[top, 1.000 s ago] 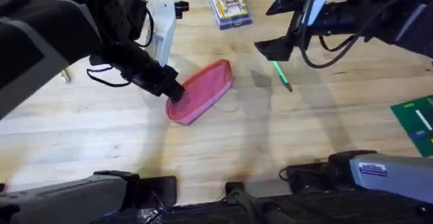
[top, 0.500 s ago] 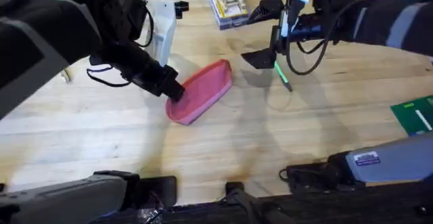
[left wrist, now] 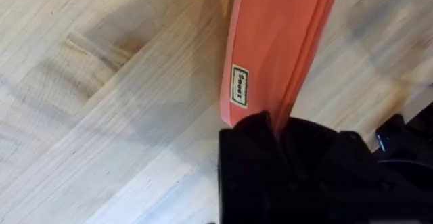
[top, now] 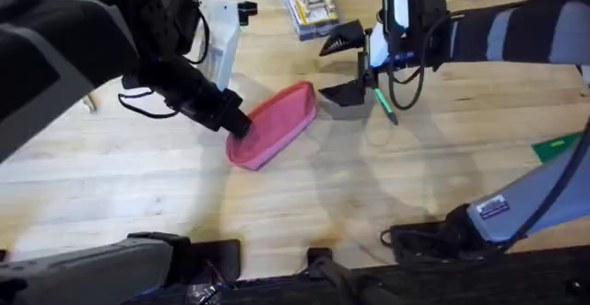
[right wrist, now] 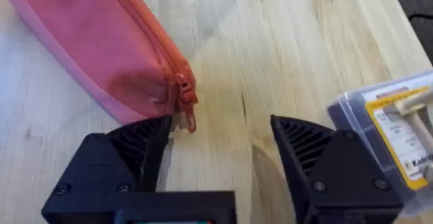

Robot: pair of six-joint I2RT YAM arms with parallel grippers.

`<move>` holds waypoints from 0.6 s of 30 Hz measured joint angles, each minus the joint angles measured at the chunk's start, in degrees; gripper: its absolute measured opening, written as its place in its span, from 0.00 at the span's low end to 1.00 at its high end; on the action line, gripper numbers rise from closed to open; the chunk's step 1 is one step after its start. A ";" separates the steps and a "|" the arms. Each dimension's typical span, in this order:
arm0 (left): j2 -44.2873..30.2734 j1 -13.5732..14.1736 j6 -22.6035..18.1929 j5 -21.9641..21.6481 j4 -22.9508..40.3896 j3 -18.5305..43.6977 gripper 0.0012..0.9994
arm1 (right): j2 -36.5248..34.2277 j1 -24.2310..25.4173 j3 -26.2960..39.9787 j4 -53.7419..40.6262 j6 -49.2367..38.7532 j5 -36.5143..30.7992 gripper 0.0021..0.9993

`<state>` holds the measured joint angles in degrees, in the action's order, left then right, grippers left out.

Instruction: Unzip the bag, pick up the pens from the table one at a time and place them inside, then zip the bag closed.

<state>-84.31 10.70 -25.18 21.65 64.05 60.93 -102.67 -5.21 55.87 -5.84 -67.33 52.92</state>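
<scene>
Bag (left wrist: 274,45) (small sewn tag, lettering unreadable) pinched by left gripper (top: 237,123).

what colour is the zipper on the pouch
Orange-red, against the soft pink fabric pouch; the zipper shows best in the right wrist view.

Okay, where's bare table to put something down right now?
The table is bare in front of the bag, toward the arm bases, and on the left. It is crowded at the far edge, around the pen and right gripper.
</scene>
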 joint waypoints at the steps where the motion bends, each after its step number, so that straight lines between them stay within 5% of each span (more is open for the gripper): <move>1: 0.00 0.00 -0.01 0.00 0.00 0.02 0.05 | 0.00 -0.34 0.01 0.05 -0.46 0.01 0.87; 12: 0.00 0.00 0.01 -0.02 0.00 0.02 0.05 | -0.93 -4.60 0.01 1.08 -3.24 -1.90 0.77; 18: 0.00 -0.02 0.01 -0.07 -0.02 0.00 0.05 | -2.13 -5.16 0.01 2.25 -3.46 -1.85 0.52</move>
<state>-84.31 10.68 -25.17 21.58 64.03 60.93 -104.80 -10.38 55.88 -3.59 -70.79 51.07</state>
